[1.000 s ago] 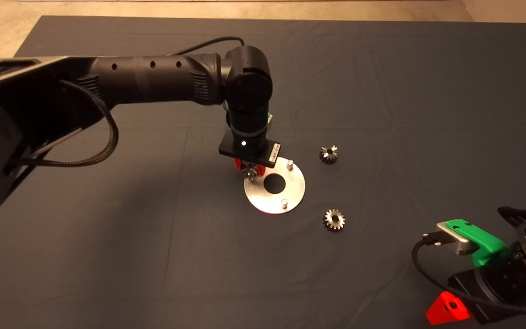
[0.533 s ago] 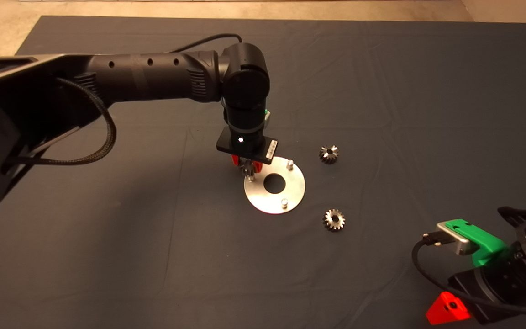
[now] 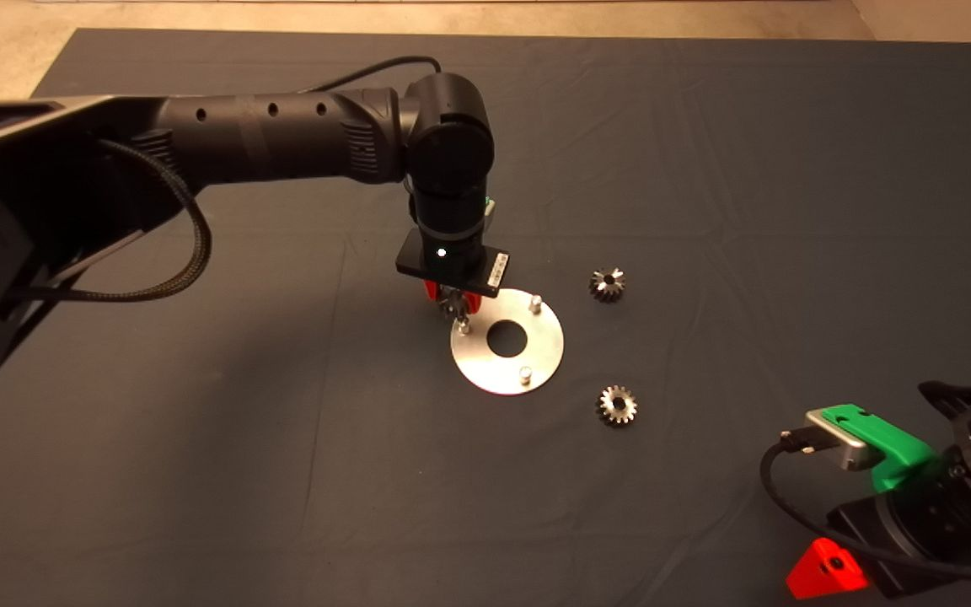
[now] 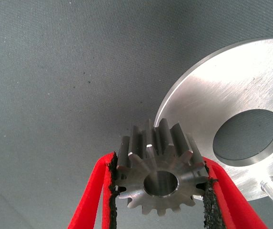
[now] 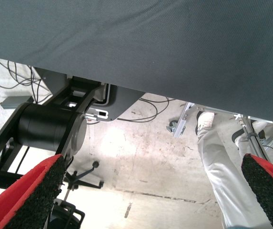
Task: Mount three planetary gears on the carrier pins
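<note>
L gripper [image 3: 455, 302], frame centre, is clamping a small dark-steel toothed gear [image 4: 159, 174] between narrowly parted jaws, bore facing down, prob. lining up w/ the short silvery pin [image 3: 464, 327] on the round silver plate [image 3: 498, 371]. R gripper [image 3: 827, 569] is idling lower right, jaws wide, empty.

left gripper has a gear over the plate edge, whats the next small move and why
Probably ease the left gripper down, bore lined up on the carrier pin below it. Its fingers clamp the gear, which hangs just above that pin at the plate rim, not yet seated. Two other gears lie on the mat.
</note>
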You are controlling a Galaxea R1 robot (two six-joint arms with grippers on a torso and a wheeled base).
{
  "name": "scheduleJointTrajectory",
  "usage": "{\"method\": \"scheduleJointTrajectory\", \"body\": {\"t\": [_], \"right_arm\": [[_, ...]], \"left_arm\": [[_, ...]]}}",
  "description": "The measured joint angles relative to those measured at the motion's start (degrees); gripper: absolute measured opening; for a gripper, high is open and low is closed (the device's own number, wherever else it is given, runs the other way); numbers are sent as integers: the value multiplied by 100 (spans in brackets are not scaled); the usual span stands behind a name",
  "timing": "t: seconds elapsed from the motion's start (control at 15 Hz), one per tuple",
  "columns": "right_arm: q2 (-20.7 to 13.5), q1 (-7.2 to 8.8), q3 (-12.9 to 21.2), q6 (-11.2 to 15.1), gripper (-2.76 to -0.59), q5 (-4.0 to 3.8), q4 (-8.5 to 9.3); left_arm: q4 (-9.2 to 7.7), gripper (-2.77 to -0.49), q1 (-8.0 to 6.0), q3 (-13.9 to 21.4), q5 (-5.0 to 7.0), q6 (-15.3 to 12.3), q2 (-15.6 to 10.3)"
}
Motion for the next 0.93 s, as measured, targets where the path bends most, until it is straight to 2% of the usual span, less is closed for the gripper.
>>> {"method": "scheduleJointTrajectory", "body": {"t": [0.33, 0.6, 0.93], "right_arm": [[0, 0, 0, -2, -61, 0, 0], [0, 2, -1, -18, -61, 0, 0], [0, 0, -28, -20, -61, 0, 0]], "left_arm": [[-35, -239, 0, 0, 0, -3, 4], [-162, -239, 0, 0, 0, -9, 4], [-236, -239, 0, 20, 0, -68, 0]]}}
